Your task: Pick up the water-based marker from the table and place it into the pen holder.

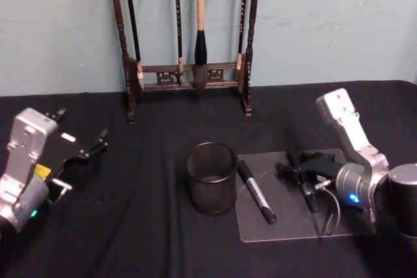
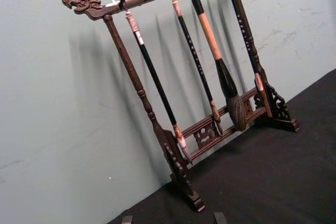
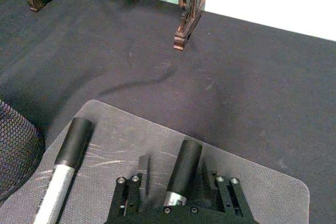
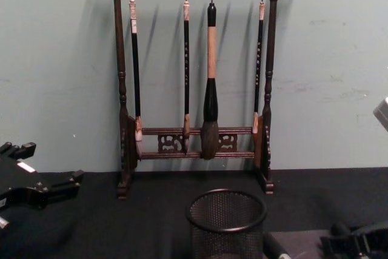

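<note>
The black mesh pen holder (image 1: pixel 212 180) stands at the table's middle, its side also visible in the right wrist view (image 3: pixel 14 148). Two markers lie on a clear mat (image 1: pixel 287 227) to its right. One, with a black cap and pale barrel (image 1: pixel 255 191), rests close beside the holder. The other, a dark marker (image 1: pixel 307 194), lies between the fingers of my right gripper (image 1: pixel 301 168). In the right wrist view that gripper (image 3: pixel 176 176) straddles this marker (image 3: pixel 184 163) low over the mat, fingers open with a gap on one side. My left gripper (image 1: pixel 83 149) hangs open at the far left.
A tall dark wooden brush rack (image 1: pixel 189 76) with several hanging brushes stands at the back against the wall. Black cloth covers the table (image 1: pixel 130 226). The left gripper's fingertips (image 2: pixel 126 219) point toward the rack (image 2: pixel 178 145).
</note>
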Controlling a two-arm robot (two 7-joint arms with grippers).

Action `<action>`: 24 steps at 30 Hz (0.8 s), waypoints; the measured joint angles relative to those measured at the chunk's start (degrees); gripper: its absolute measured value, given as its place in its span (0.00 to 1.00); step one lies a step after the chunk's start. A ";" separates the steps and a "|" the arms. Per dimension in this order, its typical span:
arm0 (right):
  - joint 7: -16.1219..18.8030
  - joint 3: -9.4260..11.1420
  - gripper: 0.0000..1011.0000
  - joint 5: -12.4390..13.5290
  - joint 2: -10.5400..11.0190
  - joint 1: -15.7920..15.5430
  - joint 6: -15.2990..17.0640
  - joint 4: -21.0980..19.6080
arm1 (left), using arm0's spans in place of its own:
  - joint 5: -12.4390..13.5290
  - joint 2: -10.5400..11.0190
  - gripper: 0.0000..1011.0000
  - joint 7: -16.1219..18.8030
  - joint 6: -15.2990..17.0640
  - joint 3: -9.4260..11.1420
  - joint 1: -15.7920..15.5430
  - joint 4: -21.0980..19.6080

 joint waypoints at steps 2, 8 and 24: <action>0.00 0.00 0.63 0.01 0.00 0.00 0.00 0.00 | 0.00 0.00 0.99 0.00 0.00 0.00 0.00 0.00; 0.00 0.00 0.41 0.05 0.00 0.00 0.01 0.00 | 0.00 0.00 0.99 0.00 0.00 0.00 0.00 0.00; 1.46 1.67 0.24 0.26 -0.40 -0.86 -1.61 -0.64 | 0.00 0.00 0.99 0.00 0.00 0.00 0.00 0.00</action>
